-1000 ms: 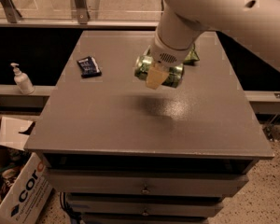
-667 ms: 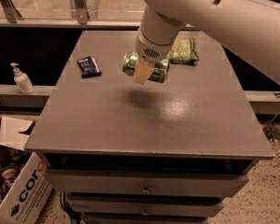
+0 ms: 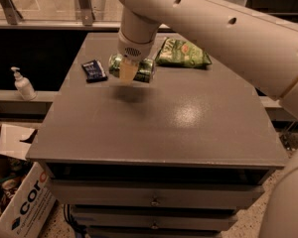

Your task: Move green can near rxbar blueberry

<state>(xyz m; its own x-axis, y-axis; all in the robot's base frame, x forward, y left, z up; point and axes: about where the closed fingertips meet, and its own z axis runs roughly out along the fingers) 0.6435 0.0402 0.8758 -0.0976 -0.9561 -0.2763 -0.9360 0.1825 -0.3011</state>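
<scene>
The green can (image 3: 145, 70) lies on its side in the air, raised clear of the tabletop. Its long axis runs across the picture from left to right and dips slightly toward the right end. One end points toward the rxbar blueberry (image 3: 94, 70) and the other toward the chip bag (image 3: 184, 53). A soft dark shadow (image 3: 129, 93) sits on the table surface directly under the can, apart from it, which shows that the can is not resting on anything.

The gripper (image 3: 128, 72) comes down from above and clamps the can about its middle. One pale yellowish finger (image 3: 128, 69) crosses the front of the can's body; the other is hidden behind it. The fingers are closed on the can's round side, leaving both ends sticking out past them.

The rxbar blueberry lies flat on the table just to the left of the can's left end, near it but not touching, with its long axis angled toward the back left.

The green chip bag lies flat at the back of the gray table (image 3: 188, 128), to the right of the can and apart from it. Drawers (image 3: 154, 195) show below the table's front edge. Off the table to the left, a white pump bottle (image 3: 24, 85) stands upright on a ledge, and a cardboard box (image 3: 25, 202) sits on the floor at lower left.
</scene>
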